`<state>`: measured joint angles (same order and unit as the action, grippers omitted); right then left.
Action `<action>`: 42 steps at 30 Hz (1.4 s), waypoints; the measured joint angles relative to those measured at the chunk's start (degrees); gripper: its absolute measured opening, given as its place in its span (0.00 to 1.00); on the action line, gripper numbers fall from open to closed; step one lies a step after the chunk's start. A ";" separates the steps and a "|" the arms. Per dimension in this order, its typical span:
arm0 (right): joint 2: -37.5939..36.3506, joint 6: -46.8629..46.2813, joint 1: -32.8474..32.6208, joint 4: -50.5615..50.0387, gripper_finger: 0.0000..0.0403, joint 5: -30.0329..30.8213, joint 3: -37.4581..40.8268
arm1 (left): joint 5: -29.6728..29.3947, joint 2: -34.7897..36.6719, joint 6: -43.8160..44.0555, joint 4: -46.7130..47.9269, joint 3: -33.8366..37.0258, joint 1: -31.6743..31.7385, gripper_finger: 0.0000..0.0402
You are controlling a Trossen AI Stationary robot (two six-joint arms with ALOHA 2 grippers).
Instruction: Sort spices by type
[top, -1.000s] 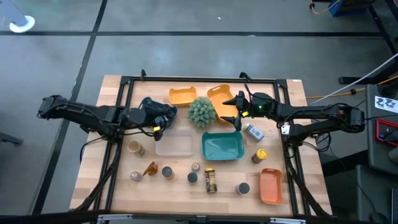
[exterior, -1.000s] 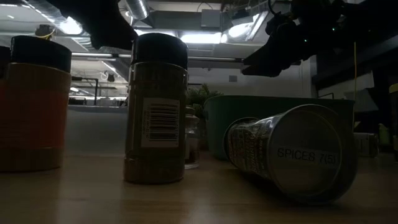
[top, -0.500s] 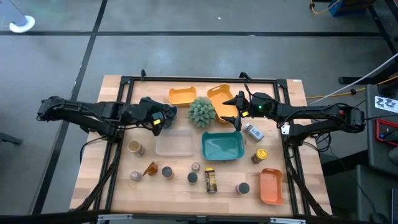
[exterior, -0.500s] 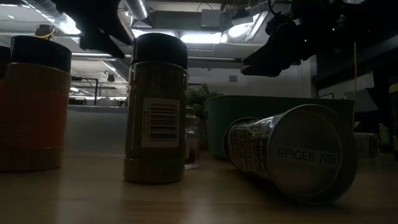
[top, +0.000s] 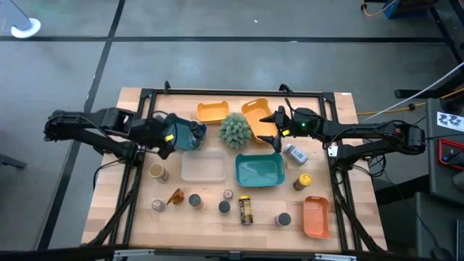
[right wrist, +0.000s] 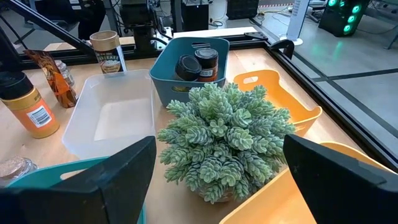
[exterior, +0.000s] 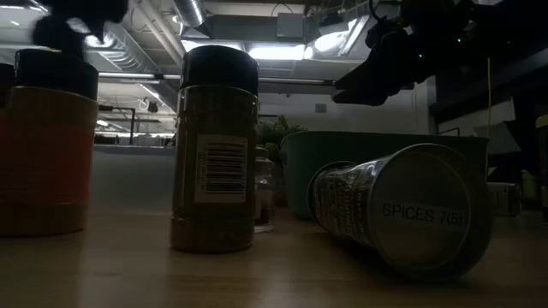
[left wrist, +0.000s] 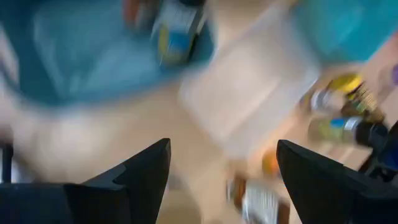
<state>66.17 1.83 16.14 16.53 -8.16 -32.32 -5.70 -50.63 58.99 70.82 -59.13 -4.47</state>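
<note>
Beside the spiky plant [right wrist: 227, 140], both end effectors open, gripping nothing.

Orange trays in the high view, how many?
3. One orange tray at the back, left of the plant; one right of it; one at the front right. None seems hidden.

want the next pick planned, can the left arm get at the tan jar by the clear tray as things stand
Probably yes. The left gripper is open and empty, just behind the tan jar, which stands upright on bare table beside the clear tray, with nothing between them.
</note>
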 joint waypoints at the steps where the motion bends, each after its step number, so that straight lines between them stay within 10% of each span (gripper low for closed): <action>1: 0.00 0.00 0.00 0.00 0.87 0.02 0.00 | 1.79 -0.14 2.85 2.02 0.00 -0.24 0.69; 19: 0.00 0.00 -0.02 -0.13 0.87 0.00 0.00 | 11.76 -1.02 24.59 6.39 6.58 -6.60 0.69; 42: 0.00 0.00 -0.01 -2.23 0.87 0.00 0.00 | 12.36 -1.40 26.08 5.51 9.05 -10.92 0.69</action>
<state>66.17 1.83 16.13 14.30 -8.16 -32.32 6.66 -52.03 85.07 76.33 -50.09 -15.40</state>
